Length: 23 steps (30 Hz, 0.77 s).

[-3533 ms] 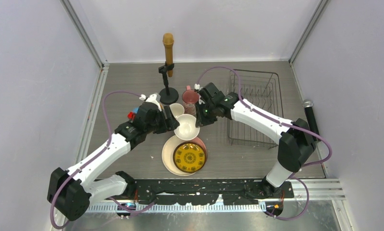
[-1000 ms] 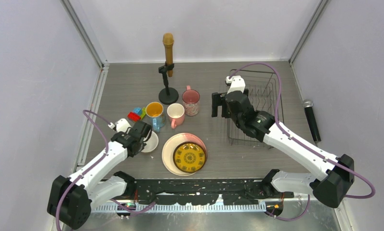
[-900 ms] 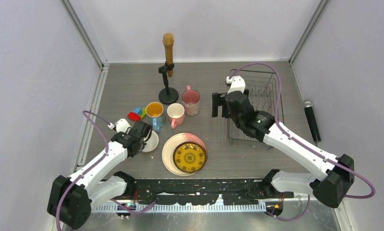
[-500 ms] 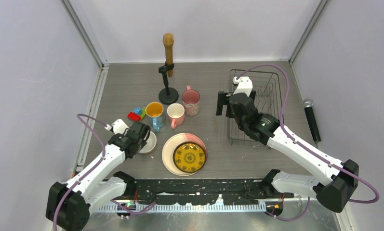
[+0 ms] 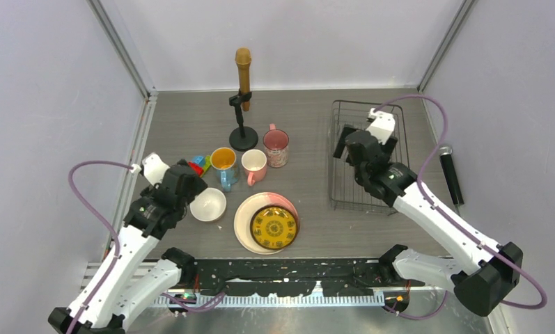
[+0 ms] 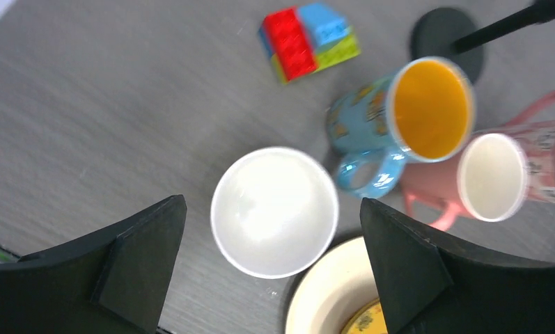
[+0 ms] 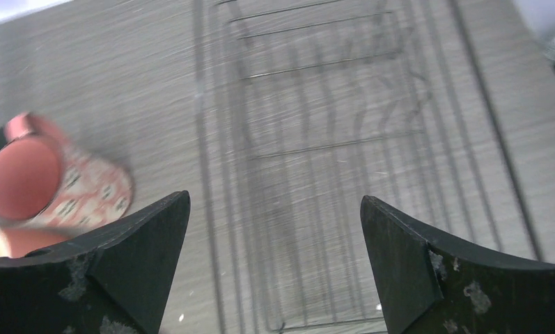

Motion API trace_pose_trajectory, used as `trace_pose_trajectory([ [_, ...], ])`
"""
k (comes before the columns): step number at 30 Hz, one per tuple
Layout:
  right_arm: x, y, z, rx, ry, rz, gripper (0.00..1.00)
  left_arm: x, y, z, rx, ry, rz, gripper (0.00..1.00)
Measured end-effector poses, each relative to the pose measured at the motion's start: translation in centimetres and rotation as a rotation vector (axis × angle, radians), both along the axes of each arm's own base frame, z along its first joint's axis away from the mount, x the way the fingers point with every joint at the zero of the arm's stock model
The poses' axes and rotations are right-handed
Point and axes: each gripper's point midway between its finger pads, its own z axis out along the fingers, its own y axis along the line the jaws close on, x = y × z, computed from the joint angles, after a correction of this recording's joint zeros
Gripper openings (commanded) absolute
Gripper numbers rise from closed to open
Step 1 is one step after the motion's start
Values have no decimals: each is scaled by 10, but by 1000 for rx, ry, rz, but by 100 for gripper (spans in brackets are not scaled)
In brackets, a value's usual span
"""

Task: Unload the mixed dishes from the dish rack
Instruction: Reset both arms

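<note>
The white bowl (image 5: pixel 208 204) stands upright on the table, left of the large pink-cream plate (image 5: pixel 245 223) that carries the small yellow plate (image 5: pixel 274 227). My left gripper (image 5: pixel 193 189) hangs open above the bowl (image 6: pixel 274 211), its fingers (image 6: pixel 142 257) wide apart and touching nothing. Behind them stand the orange mug with the blue handle (image 5: pixel 223 160), the pink mug (image 5: pixel 253 165) and the patterned pink mug (image 5: pixel 276 146). My right gripper (image 5: pixel 351 146) is open over the black wire dish rack (image 5: pixel 332 177). In the right wrist view bare wire (image 7: pixel 316 139) shows, with the patterned pink mug at the left.
A black round-based stand (image 5: pixel 244 136) with a gold microphone (image 5: pixel 243 66) rises behind the mugs. Small coloured toy blocks (image 5: pixel 198 165) lie left of the orange mug. A black microphone (image 5: pixel 450 170) lies right of the rack, near the wall.
My left gripper opened, let go of the white bowl and drew back to the left. My right arm swung right, from beside the rack's left edge to above it.
</note>
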Motion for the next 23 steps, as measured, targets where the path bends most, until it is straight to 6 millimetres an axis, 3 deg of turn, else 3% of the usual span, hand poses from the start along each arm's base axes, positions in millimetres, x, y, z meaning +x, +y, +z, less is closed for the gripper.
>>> trace_pose_trajectory([
  [5, -5, -78, -5, 42, 30, -270, 99, 22, -8, 58, 50, -94, -100, 100],
  [8, -21, -118, -6, 74, 31, -404, 99, 33, -13, 61, 76, -81, -125, 100],
  [10, -33, -133, -1, 84, 15, -453, 99, 39, -16, 54, 100, -44, -139, 100],
  [15, -58, -144, 10, 124, -63, -489, 99, 46, -20, 32, 148, 58, -167, 100],
  [23, -68, -146, -6, 95, -50, -464, 99, 39, -13, 42, 151, 8, -157, 100],
])
